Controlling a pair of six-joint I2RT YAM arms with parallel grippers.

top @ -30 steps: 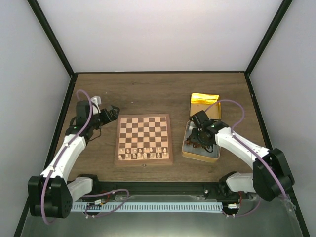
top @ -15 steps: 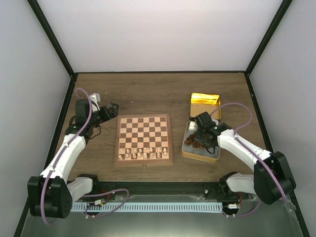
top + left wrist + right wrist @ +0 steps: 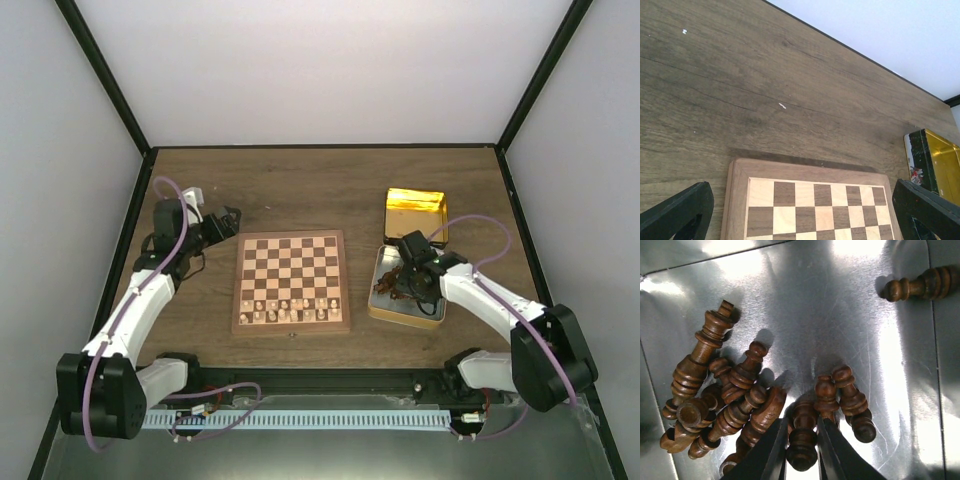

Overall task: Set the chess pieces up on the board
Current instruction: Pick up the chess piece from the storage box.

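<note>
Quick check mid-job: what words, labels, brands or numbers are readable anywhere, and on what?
No text can be read.
The gold lid carries a red and white mark on its dark outer wall: too blurred to read.
The board shows no letters or numbers.

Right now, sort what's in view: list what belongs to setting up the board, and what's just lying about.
Job: dark chessmen in the metal tray; board; right gripper, closed on one dark piece.
Lying about: gold tin; pale chessmen, already on the board.
</note>
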